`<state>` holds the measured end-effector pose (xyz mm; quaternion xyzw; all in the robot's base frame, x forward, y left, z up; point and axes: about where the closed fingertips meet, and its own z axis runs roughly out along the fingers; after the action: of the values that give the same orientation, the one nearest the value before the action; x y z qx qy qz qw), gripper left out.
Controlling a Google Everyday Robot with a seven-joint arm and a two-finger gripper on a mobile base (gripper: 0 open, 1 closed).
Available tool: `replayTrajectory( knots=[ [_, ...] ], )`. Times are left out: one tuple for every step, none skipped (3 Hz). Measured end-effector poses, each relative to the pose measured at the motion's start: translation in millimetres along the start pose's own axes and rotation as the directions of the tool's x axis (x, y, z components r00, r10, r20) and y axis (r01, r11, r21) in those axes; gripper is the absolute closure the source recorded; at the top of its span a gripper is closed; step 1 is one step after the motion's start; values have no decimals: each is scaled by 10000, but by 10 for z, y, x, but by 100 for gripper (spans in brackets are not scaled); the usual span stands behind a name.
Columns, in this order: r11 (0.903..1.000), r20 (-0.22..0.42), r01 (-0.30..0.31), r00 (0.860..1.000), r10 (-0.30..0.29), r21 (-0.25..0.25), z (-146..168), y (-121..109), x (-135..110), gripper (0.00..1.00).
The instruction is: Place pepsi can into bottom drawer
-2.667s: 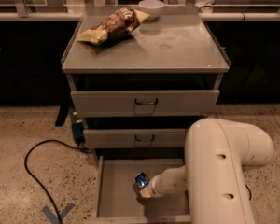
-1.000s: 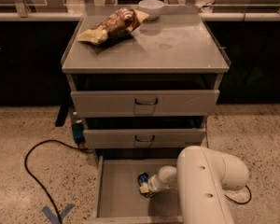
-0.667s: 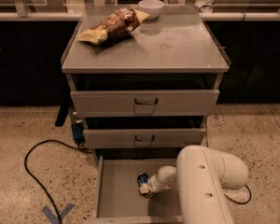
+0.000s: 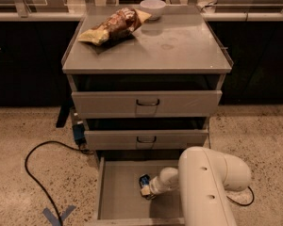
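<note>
The bottom drawer is pulled open below the two upper grey drawers, showing its flat grey floor. The pepsi can, small and blue, is down inside the drawer near the middle of the floor. My gripper reaches into the drawer from the right at the end of the white arm and is right at the can. The arm hides the drawer's right part.
A brown-and-yellow chip bag and a white bowl sit on the cabinet top. A black cable loops on the speckled floor at left, with blue tape near the drawer's front corner.
The arm has swung left and lower, bringing the can down to the drawer floor. Over the last second it has hardly moved.
</note>
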<state>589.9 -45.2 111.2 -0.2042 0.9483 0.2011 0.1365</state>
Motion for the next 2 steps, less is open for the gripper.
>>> replayTrajectory(
  knots=[
    [10000, 0, 0, 10000, 0, 0, 0, 0, 0, 34],
    [10000, -1, 0, 10000, 0, -1, 0, 0, 0, 11]
  ],
)
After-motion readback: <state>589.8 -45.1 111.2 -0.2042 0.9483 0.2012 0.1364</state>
